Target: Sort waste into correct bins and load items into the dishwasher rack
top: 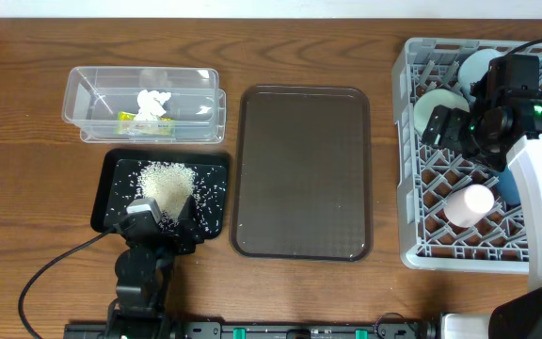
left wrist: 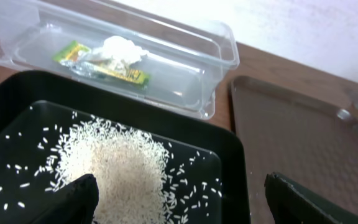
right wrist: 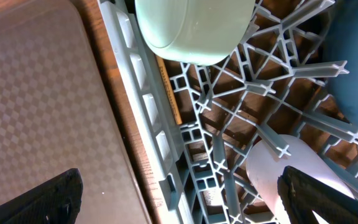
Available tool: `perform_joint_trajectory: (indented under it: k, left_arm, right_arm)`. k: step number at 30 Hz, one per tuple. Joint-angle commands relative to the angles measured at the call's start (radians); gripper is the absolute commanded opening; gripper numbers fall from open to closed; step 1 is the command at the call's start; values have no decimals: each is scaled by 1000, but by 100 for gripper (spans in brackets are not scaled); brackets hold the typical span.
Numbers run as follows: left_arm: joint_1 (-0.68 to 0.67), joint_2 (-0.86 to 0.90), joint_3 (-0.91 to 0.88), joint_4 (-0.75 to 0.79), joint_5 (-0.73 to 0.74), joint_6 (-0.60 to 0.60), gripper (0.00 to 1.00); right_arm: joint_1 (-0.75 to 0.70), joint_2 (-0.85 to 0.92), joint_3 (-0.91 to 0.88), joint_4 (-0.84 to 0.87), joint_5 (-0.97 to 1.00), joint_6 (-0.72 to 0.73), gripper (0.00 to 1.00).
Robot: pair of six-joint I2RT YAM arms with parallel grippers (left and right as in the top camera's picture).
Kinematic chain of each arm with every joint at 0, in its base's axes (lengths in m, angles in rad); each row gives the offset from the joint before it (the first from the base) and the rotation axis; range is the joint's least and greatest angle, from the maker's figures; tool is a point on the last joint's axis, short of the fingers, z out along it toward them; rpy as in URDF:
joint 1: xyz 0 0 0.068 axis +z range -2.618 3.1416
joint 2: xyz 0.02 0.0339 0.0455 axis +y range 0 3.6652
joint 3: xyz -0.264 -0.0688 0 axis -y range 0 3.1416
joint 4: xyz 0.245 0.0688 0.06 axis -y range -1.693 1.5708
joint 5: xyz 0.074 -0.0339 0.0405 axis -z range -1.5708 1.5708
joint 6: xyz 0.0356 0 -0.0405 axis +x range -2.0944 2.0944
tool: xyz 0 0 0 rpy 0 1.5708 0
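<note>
1. The grey, pegged dishwasher rack [top: 408,141] is seen at the frame's right, with the mint-green bowl [top: 431,106] and pink cup [top: 467,202] lying inside.
2. The black tray [top: 111,184], lower left, is heaped with white rice [top: 166,179].
3. The clear container [top: 87,94], upper left, is occupied by the crumpled tissue [top: 151,99] and yellow wrapper [top: 137,120].
4. The left gripper [top: 163,213] and right gripper [right wrist: 179,199] are both spread wide, with nothing held.
</note>
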Motion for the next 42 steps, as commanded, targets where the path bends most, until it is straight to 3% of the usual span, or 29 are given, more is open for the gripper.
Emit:
perform_joint_trajectory:
  k: [1,7,13,19,42]
  left_arm:
    - [-3,-24,-38,19,-33,20,88]
    - [-3,-58,-73,99,-33,20,88]
    - [-2,-103,-73,101,-77,21,88]
    - [5,-145,-73,97,-78,96,88]
    - [40,-141,-72,94,-51,95,88]
  right_arm:
    - [0,-8,2,2,-1,13,99]
    - [0,-8,2,2,-1,13,99]
    - [0,-8,2,2,-1,13,99]
    - [0,-8,2,2,-1,13,99]
    - [0,-8,2,2,-1,13,99]
